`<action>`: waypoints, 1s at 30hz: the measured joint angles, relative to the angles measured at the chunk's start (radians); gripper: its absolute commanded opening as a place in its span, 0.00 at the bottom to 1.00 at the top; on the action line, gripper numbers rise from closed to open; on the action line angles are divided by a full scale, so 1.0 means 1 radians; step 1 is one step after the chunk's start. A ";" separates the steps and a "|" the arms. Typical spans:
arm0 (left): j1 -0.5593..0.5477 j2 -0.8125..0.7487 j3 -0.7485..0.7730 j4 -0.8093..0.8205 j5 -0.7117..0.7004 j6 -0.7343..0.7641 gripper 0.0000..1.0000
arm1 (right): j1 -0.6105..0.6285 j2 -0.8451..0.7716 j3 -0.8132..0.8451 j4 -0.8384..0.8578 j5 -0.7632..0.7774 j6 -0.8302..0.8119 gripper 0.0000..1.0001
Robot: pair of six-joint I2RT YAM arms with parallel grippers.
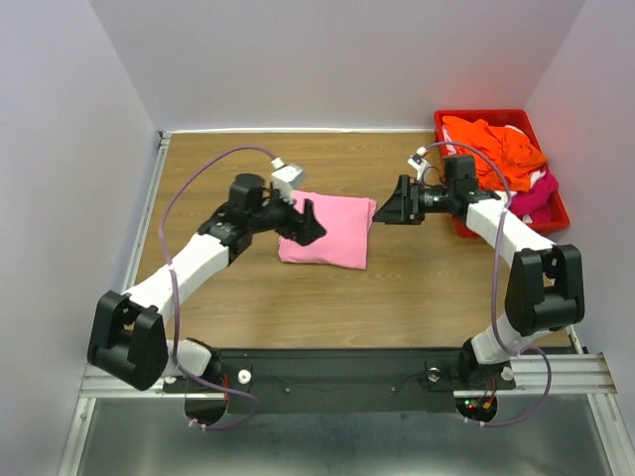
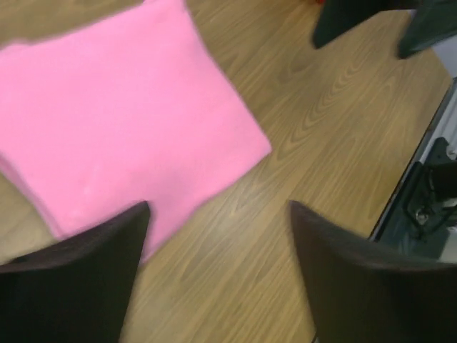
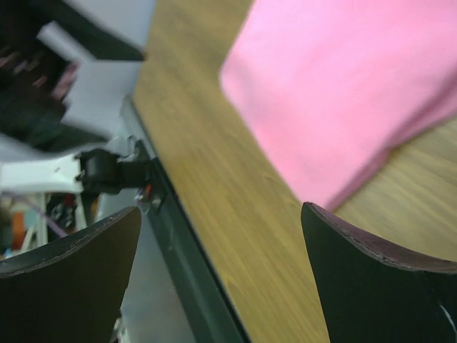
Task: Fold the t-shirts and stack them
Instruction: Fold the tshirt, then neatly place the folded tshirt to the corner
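"From above: one pink t-shirt (image 1: 327, 230) lay folded on the table (image 1: 397, 288). The orange shirt (image 1: 496, 144) and magenta shirt (image 1: 536, 193) sat unfolded in the red bin (image 1: 476, 113)."

"Left wrist?"

"The left gripper (image 2: 218, 214) hung over the pink corner, jaws spread, empty."

"Right wrist?"

"The right gripper (image 3: 221, 214) was spread wide too, beside the shirt, holding nothing. I'd say the bin was partly covered by the right arm."

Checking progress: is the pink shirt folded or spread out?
Folded: the pink shirt lies as a compact rectangle on the table, no sleeves showing.
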 measured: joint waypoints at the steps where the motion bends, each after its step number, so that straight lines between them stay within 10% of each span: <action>1: -0.055 -0.009 0.022 -0.003 -0.059 -0.003 0.99 | -0.013 -0.004 0.004 -0.016 0.027 -0.009 1.00; 16: -0.345 0.528 0.368 -0.119 -0.696 -0.062 0.99 | -0.070 -0.030 0.041 -0.178 0.334 -0.103 1.00; 28: -0.218 0.663 0.444 -0.136 -0.750 -0.032 0.99 | -0.081 -0.027 0.043 -0.204 0.353 -0.120 1.00; 30: -0.146 0.663 0.444 -0.138 -0.739 -0.005 0.87 | -0.082 -0.024 0.048 -0.208 0.356 -0.125 1.00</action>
